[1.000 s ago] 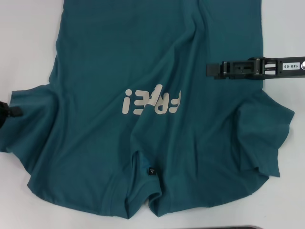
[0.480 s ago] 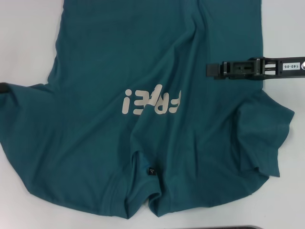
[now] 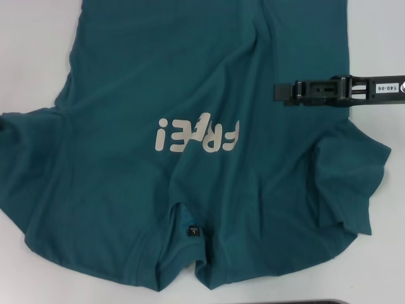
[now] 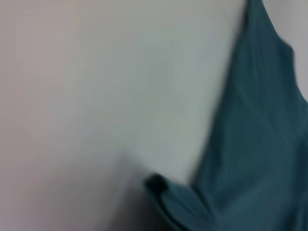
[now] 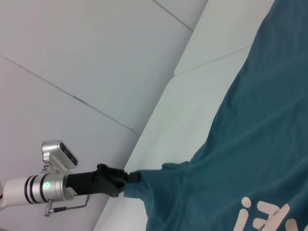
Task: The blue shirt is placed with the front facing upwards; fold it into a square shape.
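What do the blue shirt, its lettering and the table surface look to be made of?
The blue shirt: soft matte knit, likely cotton jersey, since it drapes in loose wrinkles. The lettering: cream, flat and opaque, probably a print rather than stitching. The table: smooth white, hard-looking, faintly glossy; laminate or plastic, unclear which.

Blue shirt edge on pale table

black right gripper w/ white "140-06" label; silver-white left wrist.
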